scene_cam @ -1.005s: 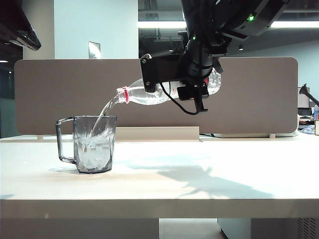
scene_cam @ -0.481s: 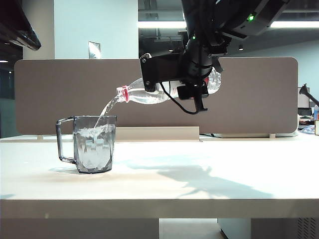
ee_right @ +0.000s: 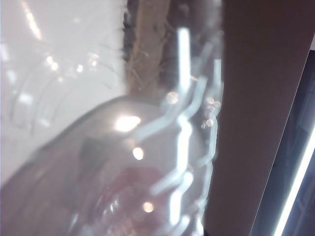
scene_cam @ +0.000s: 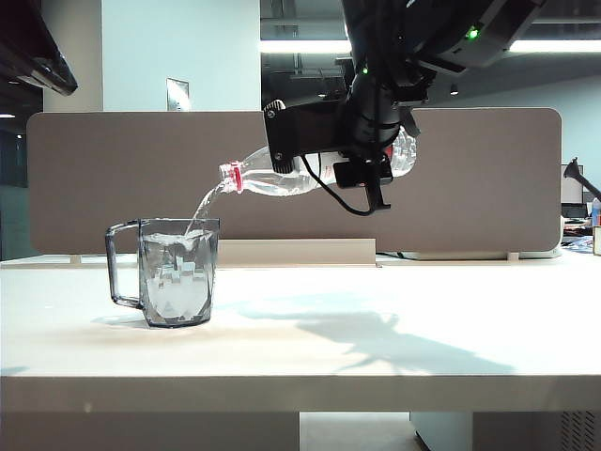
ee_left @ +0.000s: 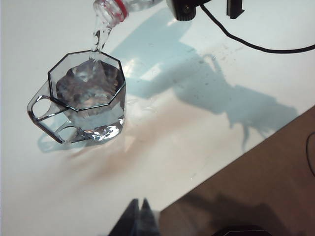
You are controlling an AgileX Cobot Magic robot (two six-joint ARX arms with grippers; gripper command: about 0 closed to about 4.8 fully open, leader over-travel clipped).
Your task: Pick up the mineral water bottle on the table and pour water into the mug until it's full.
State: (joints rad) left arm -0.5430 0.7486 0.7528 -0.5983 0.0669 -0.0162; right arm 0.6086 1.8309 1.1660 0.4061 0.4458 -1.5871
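Right gripper clamped on tipped bottle, water streaming, mug nearly full; left gripper pinched closed, idle.

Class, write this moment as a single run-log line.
right gripper: shut on mineral water bottle, tilted | water: streaming into mug, nearly full | left gripper: shut, idle above table

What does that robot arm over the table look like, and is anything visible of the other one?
The right gripper is matte black and blocky, on a black arm bearing small green lights, with a black cable looping below. Of the left gripper, only two dark, pointed fingertips show in its wrist view.
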